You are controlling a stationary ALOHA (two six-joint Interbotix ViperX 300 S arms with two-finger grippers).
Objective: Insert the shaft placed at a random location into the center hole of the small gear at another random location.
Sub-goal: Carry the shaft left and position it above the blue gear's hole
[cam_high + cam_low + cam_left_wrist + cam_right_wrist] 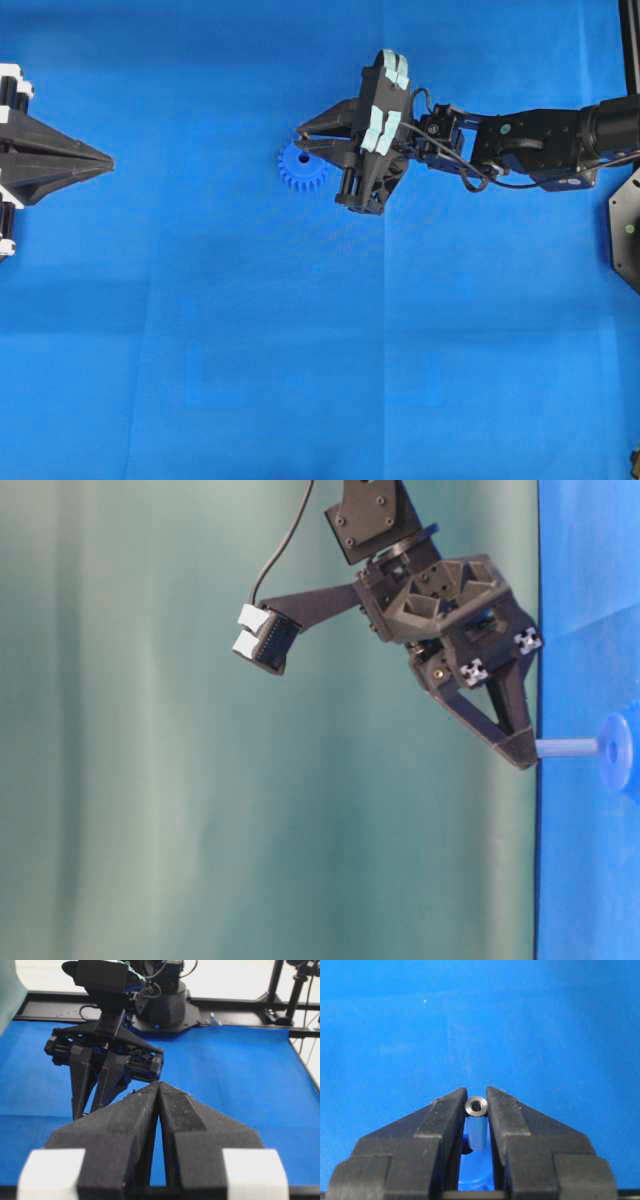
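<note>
My right gripper (477, 1097) is shut on the shaft (476, 1106), a thin silvery pin whose shiny round end shows between the fingertips. In the table-level view the shaft (567, 747) runs from the gripper (520, 752) straight to the small gear (617, 752) on the mat, its far end meeting the hub. From overhead the right gripper (300, 133) hangs over the blue toothed small gear (303, 167). A dark spot marks the center hole (304, 157); I cannot tell if the shaft is inside it. My left gripper (108, 160) rests at the left edge, shut and empty (158, 1085).
A blue mat (300, 350) covers the table. The right arm (540, 145) reaches in from the right edge. In the left wrist view the right arm's gripper body (107, 1060) stands ahead of my left fingers, with a black frame rail (240, 1007) behind.
</note>
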